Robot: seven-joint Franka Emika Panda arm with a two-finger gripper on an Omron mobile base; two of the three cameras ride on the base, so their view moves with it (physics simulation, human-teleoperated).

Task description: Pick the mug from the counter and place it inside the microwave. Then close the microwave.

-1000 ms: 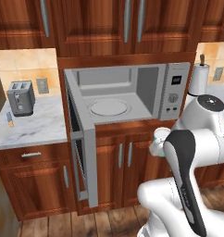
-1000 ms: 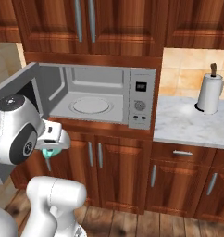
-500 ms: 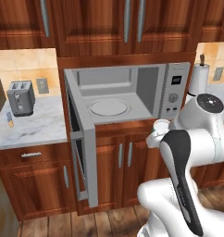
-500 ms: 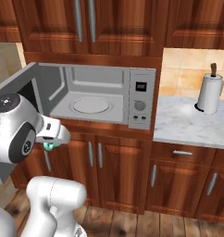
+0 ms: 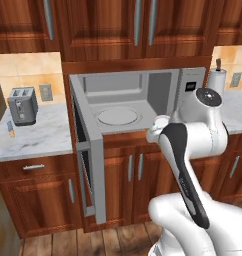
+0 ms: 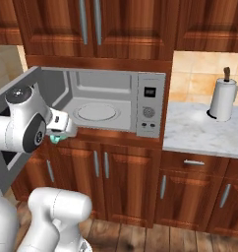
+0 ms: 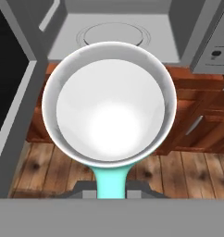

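Just in front of the open microwave (image 5: 143,100), the mug (image 7: 109,106) hangs in the air, at about the height of the microwave's floor. The gripper (image 6: 57,138) is clamped on its teal handle. I think the mug is small, light, hard and smooth. It could chip or slip, so the handle is a good place to hold. Compared with 1 second ago, the arm has come a little closer to the microwave. The turntable plate (image 5: 118,116) waits with nothing on it.
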